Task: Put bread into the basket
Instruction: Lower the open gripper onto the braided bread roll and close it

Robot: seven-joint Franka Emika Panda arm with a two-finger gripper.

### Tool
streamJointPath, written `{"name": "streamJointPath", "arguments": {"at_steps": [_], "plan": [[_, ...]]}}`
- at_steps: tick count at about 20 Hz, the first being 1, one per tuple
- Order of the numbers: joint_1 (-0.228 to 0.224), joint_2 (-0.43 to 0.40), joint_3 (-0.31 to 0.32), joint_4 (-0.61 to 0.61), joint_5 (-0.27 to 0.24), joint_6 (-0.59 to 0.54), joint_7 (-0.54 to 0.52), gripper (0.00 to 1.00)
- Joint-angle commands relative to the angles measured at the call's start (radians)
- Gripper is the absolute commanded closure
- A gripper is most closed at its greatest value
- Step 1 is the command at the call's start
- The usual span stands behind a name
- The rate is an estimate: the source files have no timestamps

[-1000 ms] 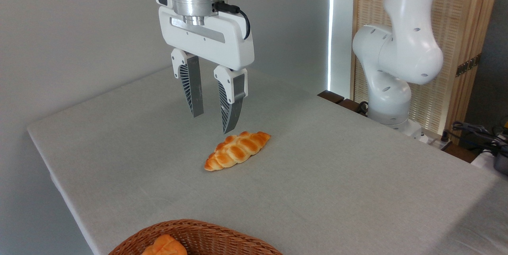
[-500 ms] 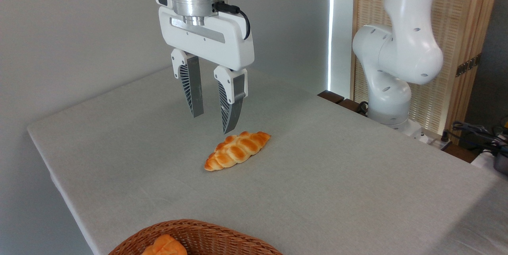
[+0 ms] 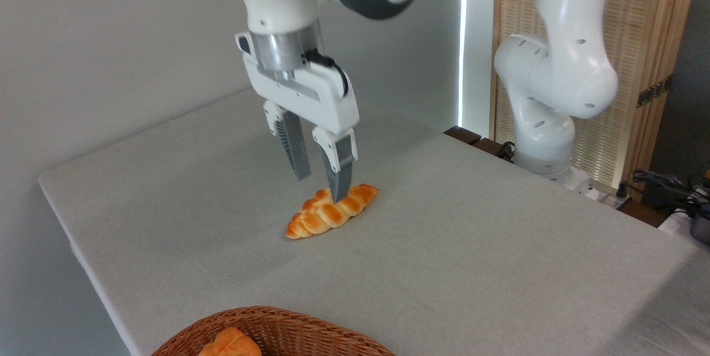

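Two ribbed grey fingers (image 3: 339, 170) hang apart, holding nothing; the gripper (image 3: 323, 188) is poised directly over the braided bread loaf (image 3: 331, 211), the nearer fingertip overlapping its far edge, contact uncertain. The loaf lies flat at the middle of the grey table (image 3: 471, 256). Wicker basket (image 3: 266, 325) at the near edge, well apart, holds a small orange bun (image 3: 230, 343).

One braided bread (image 3: 331, 210) loaf, one wicker basket (image 3: 288, 327), one small orange bun (image 3: 230, 343), one robot arm (image 3: 554, 73) with one two-finger gripper (image 3: 320, 185), one table (image 3: 471, 256).
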Motion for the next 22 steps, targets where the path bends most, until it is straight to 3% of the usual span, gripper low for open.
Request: {"name": "streamJointPath", "arguments": {"at_steps": [1,7,11,15,18,22], "plan": [[-0.027,-0.052,0.012,-0.11,0.002,0.057,0.037,0.0],[-0.094,-0.047,0.012,-0.231,-0.015,0.181,0.025,0.0],[-0.105,-0.034,0.012,-0.237,-0.107,0.23,0.022,0.0],[-0.136,0.008,0.012,-0.237,-0.096,0.232,0.023,0.0],[-0.136,0.035,0.012,-0.234,-0.041,0.233,0.023,0.0],[-0.137,0.071,0.009,-0.234,-0.035,0.267,0.02,0.0]]}}
